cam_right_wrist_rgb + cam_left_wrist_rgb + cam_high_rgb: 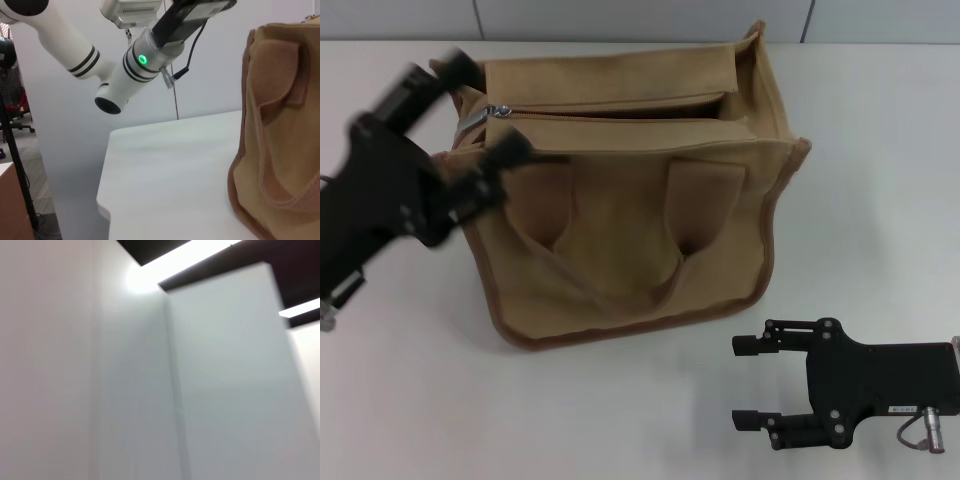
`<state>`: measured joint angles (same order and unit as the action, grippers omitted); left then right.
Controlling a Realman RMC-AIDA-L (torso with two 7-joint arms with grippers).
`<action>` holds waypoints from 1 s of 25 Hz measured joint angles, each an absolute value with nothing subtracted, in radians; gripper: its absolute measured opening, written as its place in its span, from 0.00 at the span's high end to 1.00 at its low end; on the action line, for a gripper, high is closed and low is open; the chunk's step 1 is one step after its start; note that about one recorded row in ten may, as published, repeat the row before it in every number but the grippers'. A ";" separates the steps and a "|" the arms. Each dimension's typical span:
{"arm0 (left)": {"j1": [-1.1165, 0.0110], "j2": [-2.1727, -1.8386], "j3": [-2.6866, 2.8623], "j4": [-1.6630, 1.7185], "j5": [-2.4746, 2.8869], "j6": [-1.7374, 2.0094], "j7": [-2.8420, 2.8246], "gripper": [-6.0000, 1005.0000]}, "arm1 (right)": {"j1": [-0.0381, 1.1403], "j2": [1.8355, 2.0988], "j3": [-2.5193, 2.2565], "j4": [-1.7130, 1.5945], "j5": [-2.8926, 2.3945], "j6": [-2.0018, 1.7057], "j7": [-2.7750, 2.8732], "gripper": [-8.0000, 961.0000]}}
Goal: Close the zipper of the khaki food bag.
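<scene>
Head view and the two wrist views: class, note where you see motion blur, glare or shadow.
Head view: the left gripper is smeared by motion blur beside the bag, while the right gripper is crisp and casts a faint shadow on the table. Left wrist view: bright glare near the ceiling. Right wrist view: even light.

Matt woven cloth khaki food bag (620,230), shiny metal zipper (498,111), smooth white table (880,180).
</scene>
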<state>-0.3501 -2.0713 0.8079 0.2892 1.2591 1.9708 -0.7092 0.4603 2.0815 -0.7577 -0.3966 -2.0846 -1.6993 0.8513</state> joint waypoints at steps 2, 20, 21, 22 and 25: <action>-0.350 -2.071 0.808 0.289 1.259 1.971 -0.709 0.21 | 0.460 2.082 -0.758 -0.396 -2.085 -1.699 0.851 0.24; -0.275 -1.956 0.796 0.315 1.315 1.663 -0.738 0.23 | 0.459 2.078 -0.758 -0.402 -2.085 -1.685 0.854 0.24; -0.275 -1.956 0.796 0.315 1.315 1.663 -0.738 0.23 | 0.459 2.078 -0.758 -0.402 -2.085 -1.685 0.854 0.24; -0.275 -1.959 0.796 0.337 1.367 1.680 -0.738 0.24 | 0.459 2.079 -0.758 -0.402 -2.085 -1.678 0.856 0.24; -0.286 -1.976 0.792 0.361 1.407 1.662 -0.729 0.24 | 0.460 2.079 -0.758 -0.401 -2.085 -1.675 0.857 0.24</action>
<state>-0.2861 -1.9759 0.7920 0.3611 1.4066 1.6618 -0.7286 0.4597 2.0794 -0.7578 -0.4015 -2.0846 -1.6755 0.8569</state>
